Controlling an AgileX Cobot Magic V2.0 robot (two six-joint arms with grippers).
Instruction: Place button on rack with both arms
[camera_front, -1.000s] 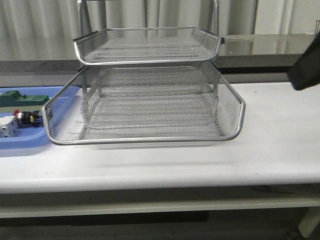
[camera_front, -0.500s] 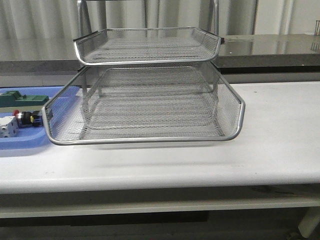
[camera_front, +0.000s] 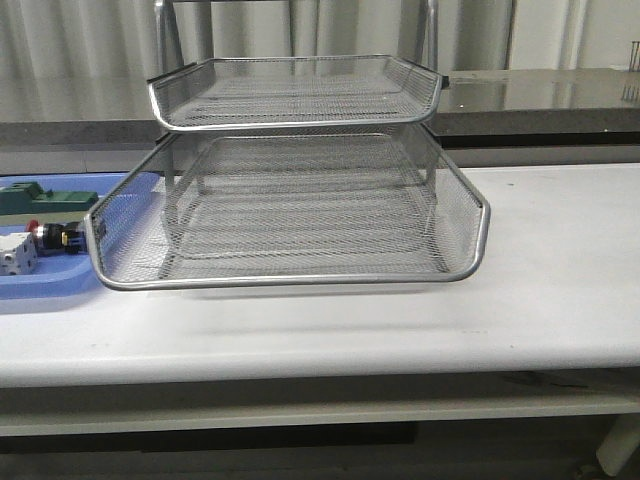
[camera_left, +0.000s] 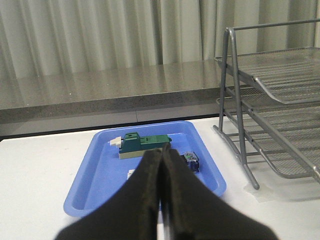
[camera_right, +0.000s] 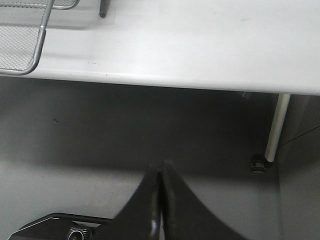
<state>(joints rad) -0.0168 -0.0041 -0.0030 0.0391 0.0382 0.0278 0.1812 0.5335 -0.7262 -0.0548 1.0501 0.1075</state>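
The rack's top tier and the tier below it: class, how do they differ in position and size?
The top tier sits pushed back within the frame; the tier below is slid forward toward the camera. The top tier looks narrower in the front view, the tier below wider and deeper. Both are empty silver wire mesh with raised rims.

The left gripper (camera_left: 161, 152) has two matte black, wedge-shaped fingers tapering to narrow tips; the right gripper (camera_right: 159, 167) looks identical.
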